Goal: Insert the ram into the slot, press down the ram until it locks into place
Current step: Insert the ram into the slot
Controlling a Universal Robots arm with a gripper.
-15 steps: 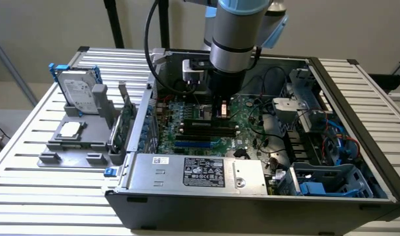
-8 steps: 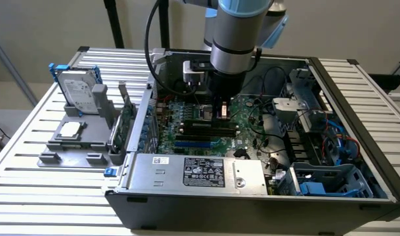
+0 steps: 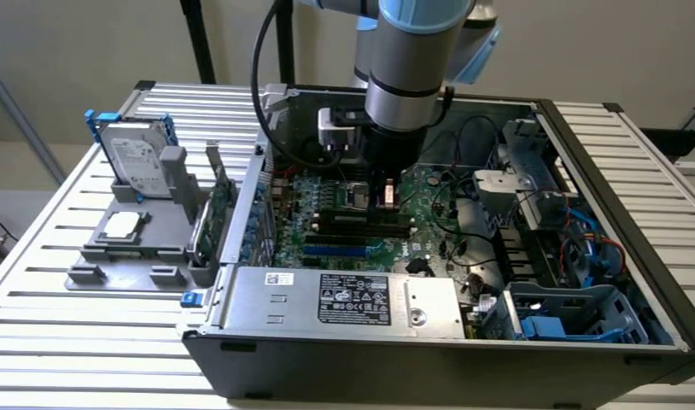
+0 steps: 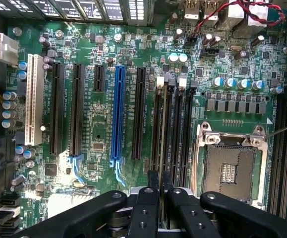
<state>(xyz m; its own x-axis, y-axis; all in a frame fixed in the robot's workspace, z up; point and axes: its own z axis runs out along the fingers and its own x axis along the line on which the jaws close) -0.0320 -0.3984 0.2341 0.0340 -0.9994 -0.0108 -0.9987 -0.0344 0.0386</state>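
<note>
A hard drive is being held upright in a blue caddy on a grey fixture, which is being carried by the slatted table. A labelled power supply is being housed in the open computer case. On the motherboard, a blue slot, a white slot and an empty processor socket are being shown.

You were working in a robotics lab or test workshop. A grey-and-blue industrial robot arm reached into an open dark-grey metal computer case on a slatted aluminium workbench. Beside it, a grey plastic fixture held a silver hard drive, with a bare beige wall behind.
</note>
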